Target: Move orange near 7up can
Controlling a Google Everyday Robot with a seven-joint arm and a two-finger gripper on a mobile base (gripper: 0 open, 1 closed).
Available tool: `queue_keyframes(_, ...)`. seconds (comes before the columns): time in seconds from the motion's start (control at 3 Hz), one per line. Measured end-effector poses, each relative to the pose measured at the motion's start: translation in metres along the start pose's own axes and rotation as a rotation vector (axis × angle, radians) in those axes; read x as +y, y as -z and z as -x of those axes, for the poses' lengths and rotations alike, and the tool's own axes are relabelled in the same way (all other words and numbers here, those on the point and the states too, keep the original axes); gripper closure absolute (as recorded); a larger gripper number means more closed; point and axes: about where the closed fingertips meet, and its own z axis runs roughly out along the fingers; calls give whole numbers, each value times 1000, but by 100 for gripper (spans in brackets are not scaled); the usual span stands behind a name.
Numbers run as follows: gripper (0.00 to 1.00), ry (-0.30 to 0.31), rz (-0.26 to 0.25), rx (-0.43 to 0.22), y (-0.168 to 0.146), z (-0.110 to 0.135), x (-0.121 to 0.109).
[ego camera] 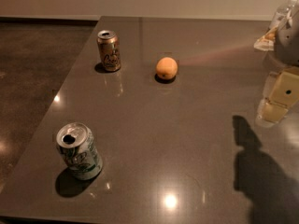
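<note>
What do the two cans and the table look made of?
7up can: seemingly thin aluminium, shiny silver top, printed wall. Gold-brown can: likely the same, metallic sheen. Table: polished dark stone or laminate, mirroring lights. Gripper hangs at the right edge.

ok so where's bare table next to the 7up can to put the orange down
Bare table lies right of the 7up can and between it and the gold-brown can. The orange sits alone further back. Crowded only at the right edge, where the gripper hangs.
</note>
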Motion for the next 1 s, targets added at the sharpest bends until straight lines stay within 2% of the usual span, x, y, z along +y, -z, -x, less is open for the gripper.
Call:
queue_keyframes(0.33,0,0,0,0,0,0,0)
queue_keyframes(0.67,0,-3,23,-75,-26,28,-26)
queue_keyframes(1.0,0,-8,41,-123,-49,52,-47)
